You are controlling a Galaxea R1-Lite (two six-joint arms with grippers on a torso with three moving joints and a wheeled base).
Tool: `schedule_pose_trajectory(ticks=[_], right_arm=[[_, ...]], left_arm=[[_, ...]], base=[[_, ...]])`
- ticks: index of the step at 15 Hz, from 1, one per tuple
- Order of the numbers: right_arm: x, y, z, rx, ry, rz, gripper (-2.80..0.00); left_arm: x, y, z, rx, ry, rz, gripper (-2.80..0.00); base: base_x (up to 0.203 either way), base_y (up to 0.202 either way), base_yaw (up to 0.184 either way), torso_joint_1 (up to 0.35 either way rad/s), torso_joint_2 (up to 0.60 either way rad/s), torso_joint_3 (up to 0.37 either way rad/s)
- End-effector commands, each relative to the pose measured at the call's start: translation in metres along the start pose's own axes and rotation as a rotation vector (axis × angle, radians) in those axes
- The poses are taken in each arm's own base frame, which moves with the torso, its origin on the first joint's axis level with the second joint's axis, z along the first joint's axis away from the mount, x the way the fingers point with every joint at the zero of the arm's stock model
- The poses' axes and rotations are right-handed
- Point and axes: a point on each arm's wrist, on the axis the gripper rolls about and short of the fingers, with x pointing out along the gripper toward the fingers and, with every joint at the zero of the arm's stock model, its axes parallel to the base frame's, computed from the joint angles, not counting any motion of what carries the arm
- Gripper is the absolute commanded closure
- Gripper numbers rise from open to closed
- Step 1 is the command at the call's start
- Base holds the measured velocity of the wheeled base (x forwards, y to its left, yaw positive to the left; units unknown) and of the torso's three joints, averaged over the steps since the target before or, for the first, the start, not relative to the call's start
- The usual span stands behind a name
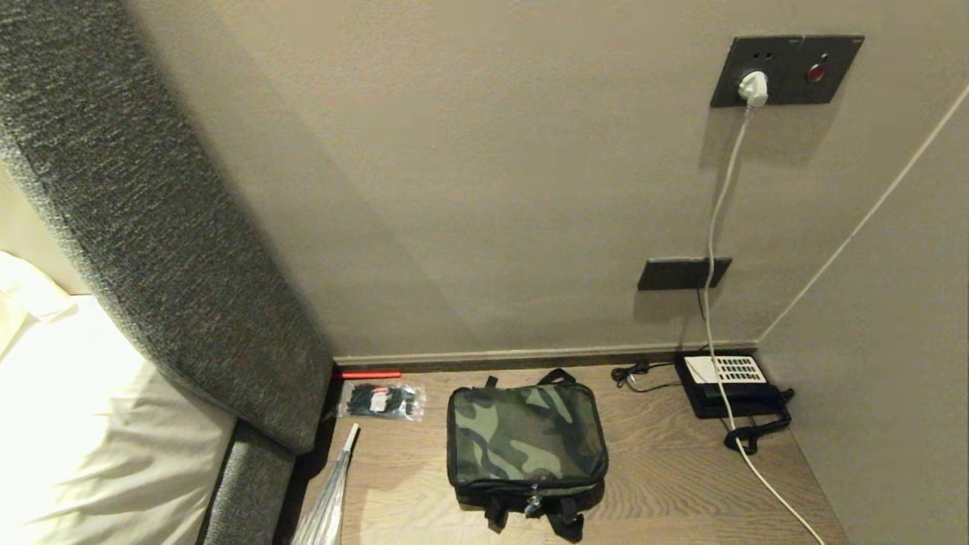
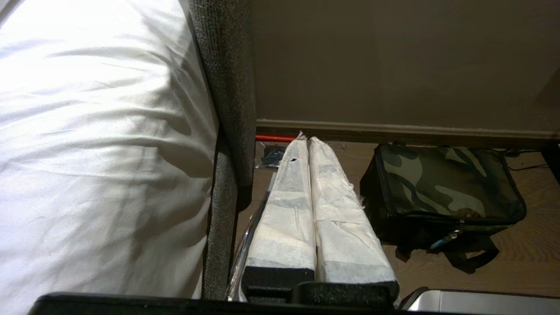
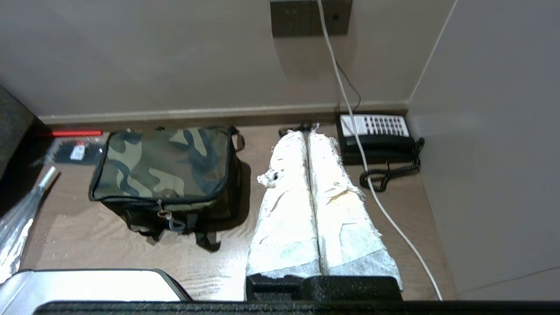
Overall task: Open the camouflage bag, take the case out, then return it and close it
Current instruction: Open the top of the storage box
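White-wrapped jaws of left gripper [image 2: 309, 142] and right gripper [image 3: 307, 133] pressed closed, levelled beside zipped camouflage bag [image 1: 526, 435].

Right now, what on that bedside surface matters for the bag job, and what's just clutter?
Belongs to the job:
- camouflage bag, zipped shut, so the case isn't visible

Just lying about:
- desk telephone, back right corner
- white cable from the wall socket
- clear packet of black ties, left of the bag
- red strip by the wall
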Motion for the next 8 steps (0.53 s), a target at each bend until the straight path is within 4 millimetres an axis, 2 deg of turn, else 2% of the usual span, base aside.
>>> schedule_pose_trajectory(ticks=[1,8], right_arm=[[-0.0001,0.0,0.0,0.0,-0.002,0.004,0.0],[-0.0002,0.0,0.0,0.0,-0.002,0.001,0.0]], left_arm=[[0.0002,0.0,-0.0008,0.0,0.003,0.001,0.0],[0.0002,0.0,-0.0008,0.0,0.003,0.001,0.0]], base=[[0.0,0.0,0.0,0.002,-0.01,-0.199],[0.0,0.0,0.0,0.002,0.0,-0.197]])
